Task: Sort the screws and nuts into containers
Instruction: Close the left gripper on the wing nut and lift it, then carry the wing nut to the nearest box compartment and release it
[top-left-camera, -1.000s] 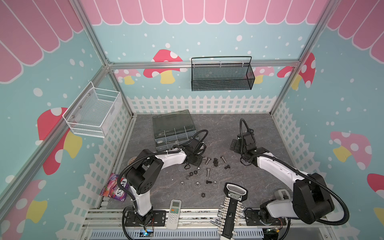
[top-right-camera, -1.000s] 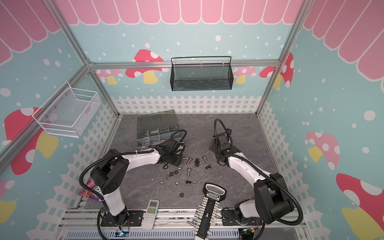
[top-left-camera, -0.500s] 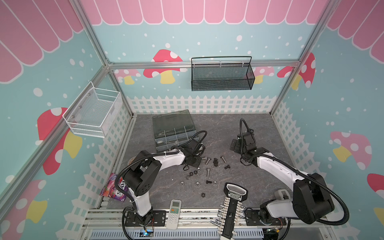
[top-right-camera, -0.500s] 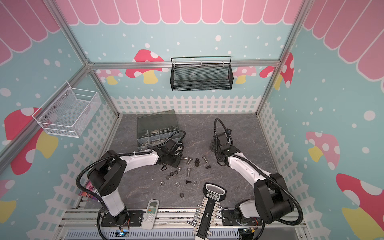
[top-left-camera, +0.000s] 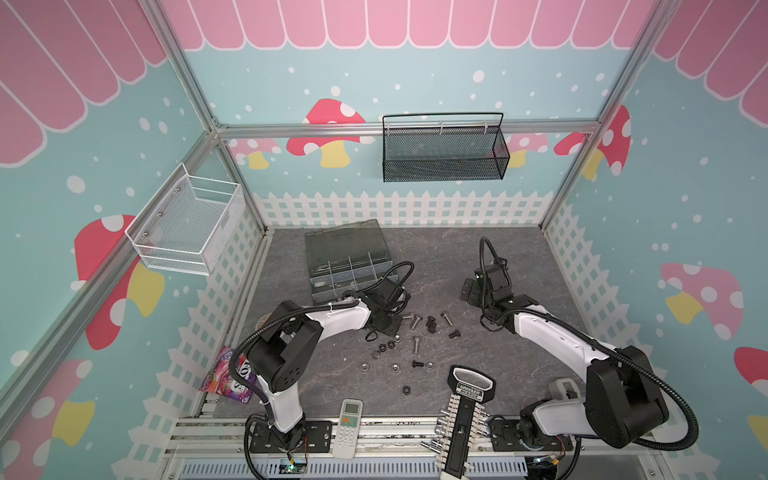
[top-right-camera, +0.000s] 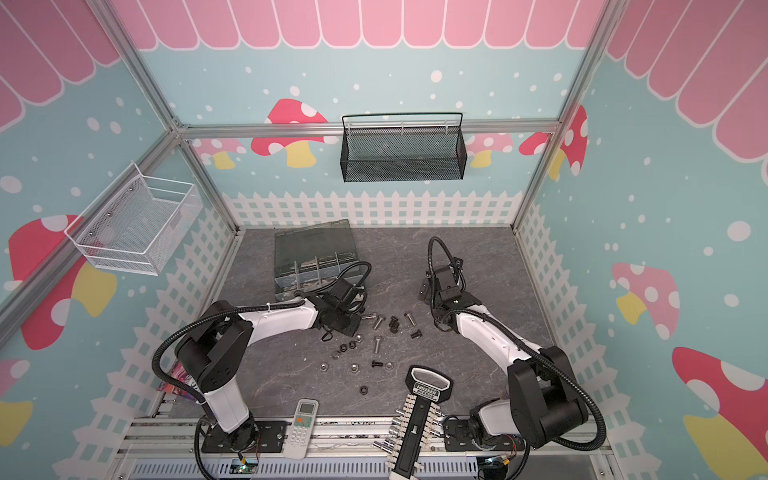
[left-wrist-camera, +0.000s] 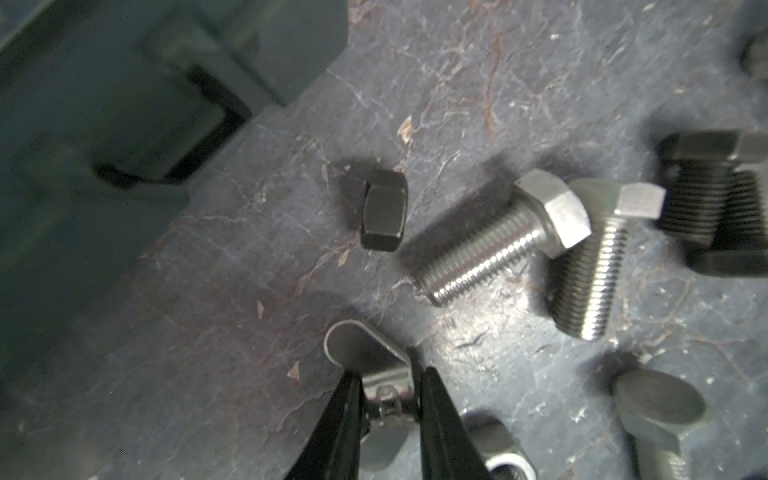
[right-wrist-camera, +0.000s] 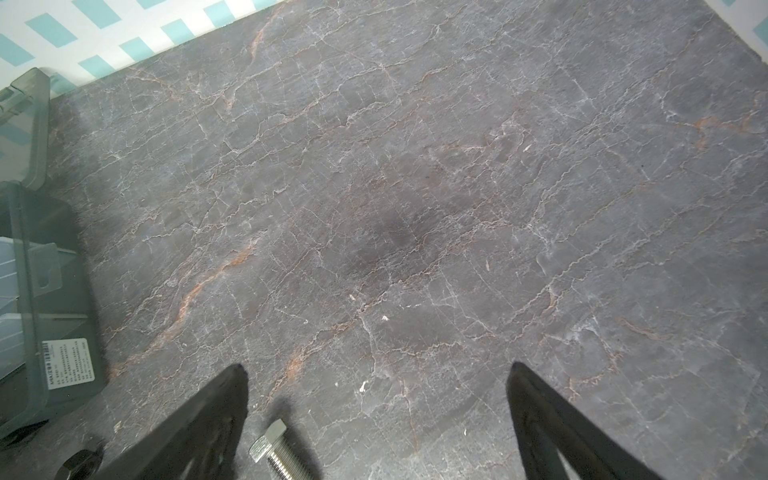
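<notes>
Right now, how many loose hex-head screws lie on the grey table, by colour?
Shiny silver hex-head screws: 4
Black hex-head screws: 4
Total: 8
Not counted: the small silver winged fastener between the left gripper fingers.

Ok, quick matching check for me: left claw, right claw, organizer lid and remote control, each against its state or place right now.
1. left claw
2. right claw
3. organizer lid
4. remote control

A. open wide, holding nothing
B. lying at the front edge of the table
C. closed on a silver winged fastener
D. raised open

Pairs: 1-C, 2-A, 3-D, 4-B
</notes>
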